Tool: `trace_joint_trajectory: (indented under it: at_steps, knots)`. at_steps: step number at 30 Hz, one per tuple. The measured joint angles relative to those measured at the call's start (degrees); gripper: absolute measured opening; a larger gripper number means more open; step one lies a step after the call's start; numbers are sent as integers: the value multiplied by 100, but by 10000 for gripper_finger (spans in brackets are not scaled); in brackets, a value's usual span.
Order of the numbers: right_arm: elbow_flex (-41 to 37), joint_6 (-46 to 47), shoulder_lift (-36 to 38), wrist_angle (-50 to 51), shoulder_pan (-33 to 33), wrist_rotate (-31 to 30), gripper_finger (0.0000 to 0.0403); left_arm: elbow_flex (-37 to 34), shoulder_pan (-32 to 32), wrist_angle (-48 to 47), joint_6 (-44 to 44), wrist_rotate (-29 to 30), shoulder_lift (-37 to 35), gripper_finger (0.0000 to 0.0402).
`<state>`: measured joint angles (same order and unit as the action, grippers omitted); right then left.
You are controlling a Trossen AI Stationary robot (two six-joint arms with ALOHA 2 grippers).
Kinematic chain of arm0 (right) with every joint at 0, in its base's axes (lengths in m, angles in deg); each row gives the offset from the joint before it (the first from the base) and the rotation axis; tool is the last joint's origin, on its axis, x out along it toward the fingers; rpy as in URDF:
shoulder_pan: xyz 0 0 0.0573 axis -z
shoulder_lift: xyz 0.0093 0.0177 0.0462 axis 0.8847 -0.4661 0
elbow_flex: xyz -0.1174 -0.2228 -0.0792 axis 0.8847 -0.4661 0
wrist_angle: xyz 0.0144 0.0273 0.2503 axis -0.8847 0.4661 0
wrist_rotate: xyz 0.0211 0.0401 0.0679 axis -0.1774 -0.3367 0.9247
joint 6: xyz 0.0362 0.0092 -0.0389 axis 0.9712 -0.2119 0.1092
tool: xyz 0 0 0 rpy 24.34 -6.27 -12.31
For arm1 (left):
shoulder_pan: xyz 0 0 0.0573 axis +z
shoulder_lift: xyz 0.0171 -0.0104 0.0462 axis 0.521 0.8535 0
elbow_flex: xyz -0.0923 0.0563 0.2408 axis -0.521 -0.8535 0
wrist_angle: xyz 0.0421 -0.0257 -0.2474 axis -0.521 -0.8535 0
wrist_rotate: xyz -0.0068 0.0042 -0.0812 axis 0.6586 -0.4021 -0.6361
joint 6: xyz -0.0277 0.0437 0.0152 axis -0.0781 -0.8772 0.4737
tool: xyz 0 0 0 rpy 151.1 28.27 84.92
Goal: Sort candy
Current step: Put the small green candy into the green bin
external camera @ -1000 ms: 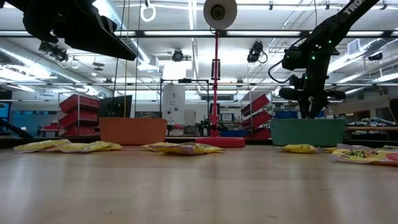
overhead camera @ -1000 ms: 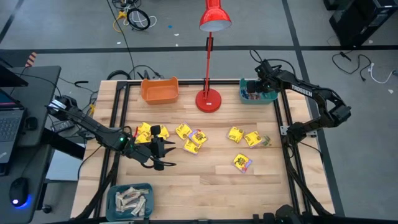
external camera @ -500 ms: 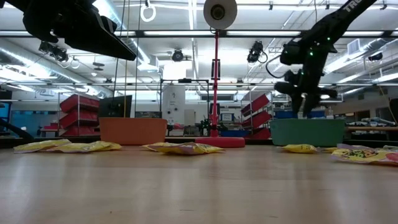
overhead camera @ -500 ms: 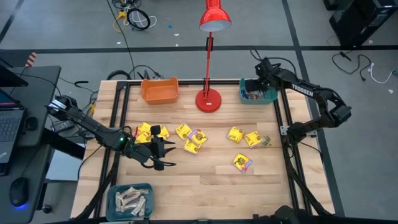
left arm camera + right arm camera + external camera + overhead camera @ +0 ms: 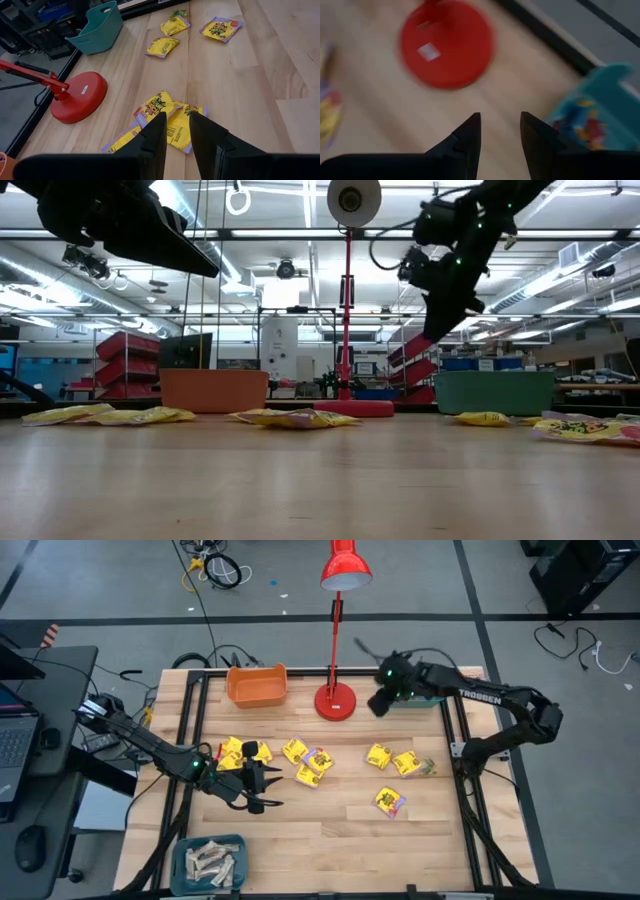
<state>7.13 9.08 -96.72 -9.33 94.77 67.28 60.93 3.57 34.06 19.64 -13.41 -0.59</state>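
Observation:
Several yellow candy packets lie flat on the wooden table: a group (image 5: 240, 753) at the left, three in the middle, two (image 5: 392, 760) at the right and one (image 5: 390, 801) nearer. My left gripper (image 5: 262, 790) hovers open beside the left group, and its wrist view shows packets (image 5: 170, 117) just beyond its fingertips (image 5: 177, 135). My right gripper (image 5: 380, 700) hangs open above the table between the red lamp base (image 5: 335, 700) and the far-right teal bin (image 5: 418, 695), with nothing between its fingers (image 5: 500, 127). In the low view it (image 5: 432, 330) stands high.
An orange bin (image 5: 257, 685) stands at the far left. A teal bin (image 5: 210, 862) with beige bars sits at the near left corner. The far-right teal bin (image 5: 600, 115) holds small coloured pieces (image 5: 585, 125). The red lamp's pole (image 5: 347, 310) rises from the far middle. Bare wood lies near the front edge.
My right gripper has swung from above the far-right teal bin toward the table's left, toward the lamp base, rising a little and rolling about its own axis. My left gripper and the packets have kept still.

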Motion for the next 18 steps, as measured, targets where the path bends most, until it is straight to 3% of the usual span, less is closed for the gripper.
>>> trace_joint_trajectory:
  at_steps: [9,18]
  knots:
    - [0,189,0,1085,-1557,20,121,0,-2,-2,2,0,0,88]
    - [0,3347,0,3176,-2603,285,108,0,-2,-4,0,0,0,88]
